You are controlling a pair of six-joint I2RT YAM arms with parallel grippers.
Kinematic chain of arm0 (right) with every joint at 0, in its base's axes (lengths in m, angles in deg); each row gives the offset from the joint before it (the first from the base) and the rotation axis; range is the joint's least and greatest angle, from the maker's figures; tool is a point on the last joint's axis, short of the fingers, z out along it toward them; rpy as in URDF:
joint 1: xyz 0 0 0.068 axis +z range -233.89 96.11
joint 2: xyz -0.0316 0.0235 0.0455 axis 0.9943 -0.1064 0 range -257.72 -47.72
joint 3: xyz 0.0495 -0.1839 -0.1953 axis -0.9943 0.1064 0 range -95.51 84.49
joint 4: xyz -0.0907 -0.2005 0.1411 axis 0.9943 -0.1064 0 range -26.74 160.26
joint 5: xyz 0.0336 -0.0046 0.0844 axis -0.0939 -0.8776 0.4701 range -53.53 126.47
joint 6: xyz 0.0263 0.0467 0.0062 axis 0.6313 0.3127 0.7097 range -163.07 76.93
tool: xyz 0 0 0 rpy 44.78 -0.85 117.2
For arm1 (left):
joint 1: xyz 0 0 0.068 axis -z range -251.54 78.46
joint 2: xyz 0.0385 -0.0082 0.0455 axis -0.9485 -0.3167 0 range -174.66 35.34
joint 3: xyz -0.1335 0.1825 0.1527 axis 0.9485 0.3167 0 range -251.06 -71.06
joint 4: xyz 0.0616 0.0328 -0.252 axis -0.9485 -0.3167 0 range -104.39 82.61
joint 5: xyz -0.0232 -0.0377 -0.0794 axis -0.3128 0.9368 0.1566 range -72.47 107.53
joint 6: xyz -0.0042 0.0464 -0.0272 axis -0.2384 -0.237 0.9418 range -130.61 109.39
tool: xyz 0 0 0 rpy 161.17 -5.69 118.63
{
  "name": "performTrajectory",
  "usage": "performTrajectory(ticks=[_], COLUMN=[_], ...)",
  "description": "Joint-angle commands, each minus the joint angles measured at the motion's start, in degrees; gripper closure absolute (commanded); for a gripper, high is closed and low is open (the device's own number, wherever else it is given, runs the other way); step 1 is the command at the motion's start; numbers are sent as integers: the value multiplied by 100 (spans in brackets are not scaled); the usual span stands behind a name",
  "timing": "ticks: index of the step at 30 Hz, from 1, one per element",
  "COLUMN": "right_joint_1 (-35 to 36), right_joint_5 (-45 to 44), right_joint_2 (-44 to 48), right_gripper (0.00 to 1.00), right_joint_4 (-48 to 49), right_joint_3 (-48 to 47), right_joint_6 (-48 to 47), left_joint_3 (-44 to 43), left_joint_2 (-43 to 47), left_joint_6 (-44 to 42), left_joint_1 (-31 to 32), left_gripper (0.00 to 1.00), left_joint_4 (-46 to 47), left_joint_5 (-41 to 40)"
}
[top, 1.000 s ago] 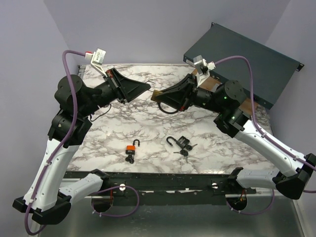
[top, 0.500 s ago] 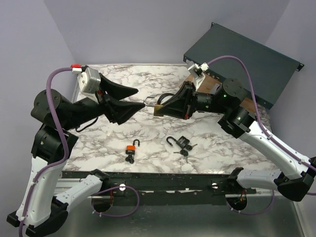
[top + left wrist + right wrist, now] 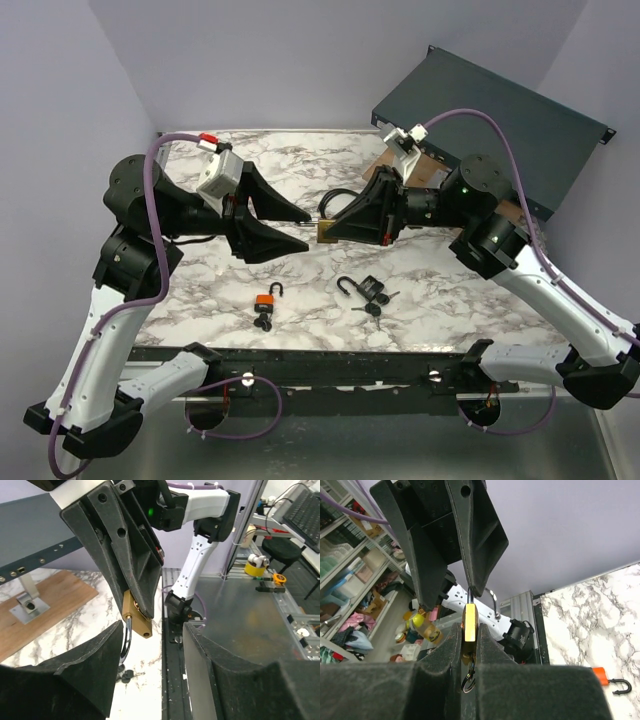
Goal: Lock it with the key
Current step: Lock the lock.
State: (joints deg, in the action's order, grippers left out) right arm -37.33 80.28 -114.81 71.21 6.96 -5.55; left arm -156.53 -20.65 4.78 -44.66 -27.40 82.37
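My right gripper (image 3: 330,230) is shut on a brass padlock (image 3: 327,233) and holds it in the air above the marble table (image 3: 300,160). In the right wrist view the padlock (image 3: 469,622) sits between the fingers. Its shackle (image 3: 492,597) stands open, and a key ring (image 3: 468,679) hangs beneath it; the key is mostly hidden. My left gripper (image 3: 300,228) is open, with its fingertips just left of the padlock. In the left wrist view the padlock (image 3: 136,613) and its shackle (image 3: 128,640) hang just beyond the open fingers, near the left one (image 3: 90,665).
An orange padlock (image 3: 266,300) with keys (image 3: 263,322) and a black padlock (image 3: 368,288) with keys (image 3: 374,308) lie near the table's front edge. A dark flat box (image 3: 490,110) on a wooden board (image 3: 425,170) stands at the back right.
My left gripper has opened, moved toward the front and turned its fingers toward the padlock. My right gripper has brought the brass padlock a little toward the front.
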Motion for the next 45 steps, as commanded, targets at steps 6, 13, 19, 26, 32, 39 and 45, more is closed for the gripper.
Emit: performTrajectory(ticks=[6, 13, 19, 26, 32, 39, 45], right_joint_1=[40, 43, 42, 42, 37, 40, 44], right_joint_5=[9, -75, -90, -263, -286, -347, -347], right_joint_2=[113, 141, 108, 160, 174, 205, 214], right_gripper=[99, 99, 99, 99, 99, 99, 99], right_joint_4=[-307, -381, -401, -550, -613, -689, -715], right_joint_3=[-351, -504, -513, -514, -569, -572, -517], right_joint_6=[-111, -208, -228, -390, -456, -533, -553], left_joint_3=[296, 249, 207, 114, 87, 35, -13], left_joint_2=[269, 232, 160, 106, 97, 105, 89], left_joint_6=[110, 119, 338, 441, 420, 376, 446], left_joint_1=[28, 26, 28, 22, 28, 27, 27], left_gripper=[55, 61, 74, 79, 83, 86, 87], left_joint_4=[270, -74, -71, -176, -330, -442, -417], left_joint_5=[475, -91, -384, -463, -578, -750, -903])
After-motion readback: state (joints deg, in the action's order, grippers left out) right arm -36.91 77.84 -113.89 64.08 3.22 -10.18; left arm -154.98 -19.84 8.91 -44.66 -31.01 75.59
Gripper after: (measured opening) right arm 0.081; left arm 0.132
